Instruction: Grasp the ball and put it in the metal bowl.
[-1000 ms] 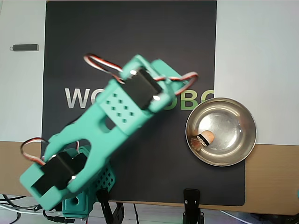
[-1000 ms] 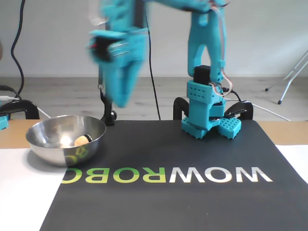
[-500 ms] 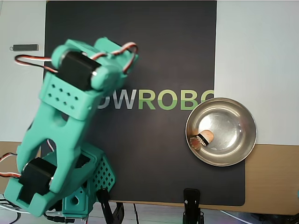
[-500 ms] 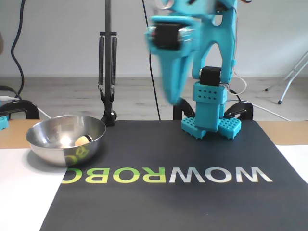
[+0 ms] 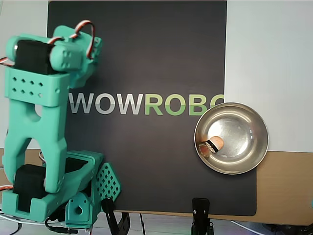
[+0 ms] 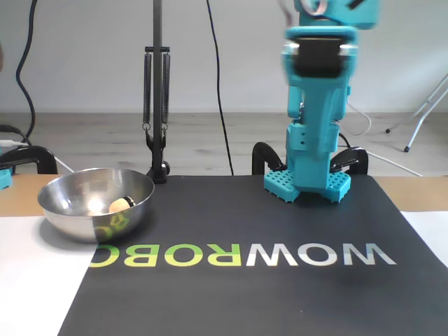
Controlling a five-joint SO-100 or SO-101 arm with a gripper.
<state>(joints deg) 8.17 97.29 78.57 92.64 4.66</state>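
Observation:
The peach-orange ball (image 5: 216, 143) lies inside the metal bowl (image 5: 254, 122), near its left wall in the overhead view, with a small dark striped patch touching it. The fixed view shows the same ball (image 6: 119, 204) low in the bowl (image 6: 70, 213) at the left. The teal arm (image 5: 36, 112) stands far from the bowl, over its own base at the overhead view's left edge. My gripper (image 6: 323, 178) hangs pointing down in front of the base, motion-blurred; its fingers merge with the base and their gap cannot be made out. It holds nothing that shows.
A black mat (image 5: 146, 49) lettered WOWROBO covers the middle, with white sheets on both sides and wooden table at the back. A small dark bar (image 5: 25, 49) lies at the top left. A pole with springs (image 6: 155, 105) stands behind the bowl.
The arm has swung away from the bowl, leftward in the overhead view and rightward in the fixed view, ending over its base. The ball and bowl have not moved.

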